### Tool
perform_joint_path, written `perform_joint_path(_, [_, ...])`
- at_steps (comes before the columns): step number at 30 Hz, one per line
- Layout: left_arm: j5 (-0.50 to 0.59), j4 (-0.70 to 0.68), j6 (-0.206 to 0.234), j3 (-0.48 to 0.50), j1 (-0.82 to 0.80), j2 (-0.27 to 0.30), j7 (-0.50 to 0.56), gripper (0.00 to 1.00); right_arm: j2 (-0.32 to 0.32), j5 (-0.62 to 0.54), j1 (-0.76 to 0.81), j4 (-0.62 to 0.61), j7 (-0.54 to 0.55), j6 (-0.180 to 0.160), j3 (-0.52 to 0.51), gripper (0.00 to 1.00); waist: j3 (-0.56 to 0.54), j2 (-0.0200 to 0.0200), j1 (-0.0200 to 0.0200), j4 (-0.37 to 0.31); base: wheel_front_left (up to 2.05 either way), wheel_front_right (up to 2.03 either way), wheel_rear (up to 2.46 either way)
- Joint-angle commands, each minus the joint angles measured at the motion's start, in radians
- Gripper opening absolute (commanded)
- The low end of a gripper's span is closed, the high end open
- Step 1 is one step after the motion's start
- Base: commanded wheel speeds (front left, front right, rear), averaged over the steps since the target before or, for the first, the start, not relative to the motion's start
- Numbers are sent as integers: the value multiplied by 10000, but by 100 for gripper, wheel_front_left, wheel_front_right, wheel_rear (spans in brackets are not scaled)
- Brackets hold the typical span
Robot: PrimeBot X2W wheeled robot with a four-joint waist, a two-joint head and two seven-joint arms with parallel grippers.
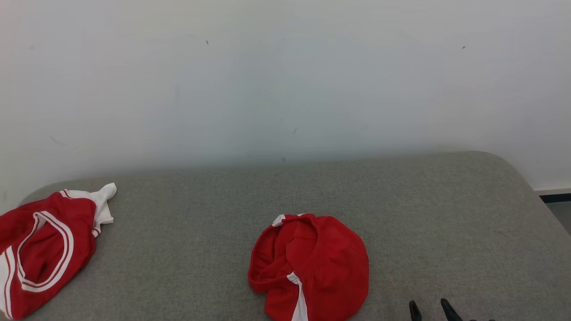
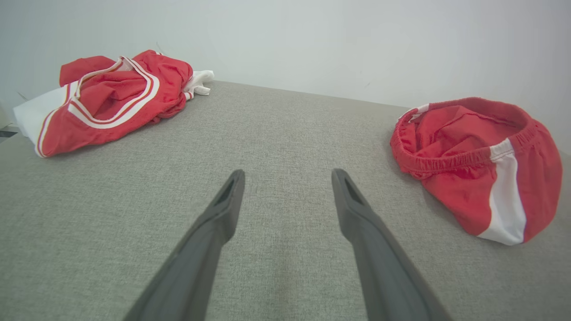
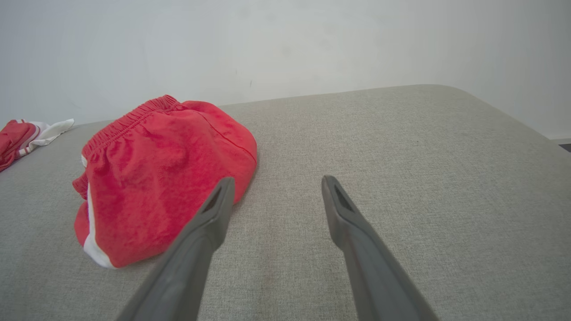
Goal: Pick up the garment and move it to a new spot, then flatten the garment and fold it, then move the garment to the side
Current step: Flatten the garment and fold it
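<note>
A crumpled garment, red shorts (image 1: pixel 312 263) with a white side stripe, lies in a heap at the front middle of the grey padded surface (image 1: pixel 446 214). My right gripper (image 1: pixel 430 307) is open just right of it, above the cloth. The right wrist view shows those shorts (image 3: pixel 165 178) left of the open right gripper (image 3: pixel 279 182), the left finger's tip overlapping their edge. My left gripper (image 2: pixel 289 174) is open over bare cloth, with the shorts (image 2: pixel 473 160) off to its right. Nothing is held.
A second garment, a red jersey (image 1: pixel 44 249) with white trim, lies bunched at the surface's left end (image 2: pixel 111 98) (image 3: pixel 18 138). A pale wall stands right behind the surface. The right end curves off toward a dark floor strip (image 1: pixel 555 198).
</note>
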Motion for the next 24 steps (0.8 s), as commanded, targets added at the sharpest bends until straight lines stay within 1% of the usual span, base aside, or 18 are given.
perform_joint_path(1, [-7,34,-32,22,-139,-16,-27,100,-1,47,-79,-11,-1,34,24,100,22,-1,-1,-6,0,0,0])
perform_joint_path(8, [83,94,-118,-15,-232,-62,-27,100,-1,74,-96,31,-10,34,59,100,95,-1,-1,-54,0,0,0])
perform_joint_path(13, [109,176,-219,-416,-521,-125,-27,100,-2,53,-203,23,58,34,191,100,202,-1,-1,-353,0,0,0])
perform_joint_path(15, [93,322,-243,-737,-764,-111,-25,100,-1,40,-234,7,70,34,271,100,261,-1,-1,-591,0,0,0])
perform_joint_path(19, [112,562,-307,-1904,-1543,101,196,100,-1,-65,-396,-82,153,34,325,100,452,-1,-1,-1206,0,0,0])
perform_joint_path(20, [112,562,-307,-1904,-1543,101,196,100,-1,-65,-396,-82,153,34,325,100,452,-1,-1,-1206,0,0,0])
perform_joint_path(24, [-355,637,-285,-3323,-2400,484,466,100,-2,-83,-433,-156,201,34,319,100,696,-1,-1,-1928,0,0,0])
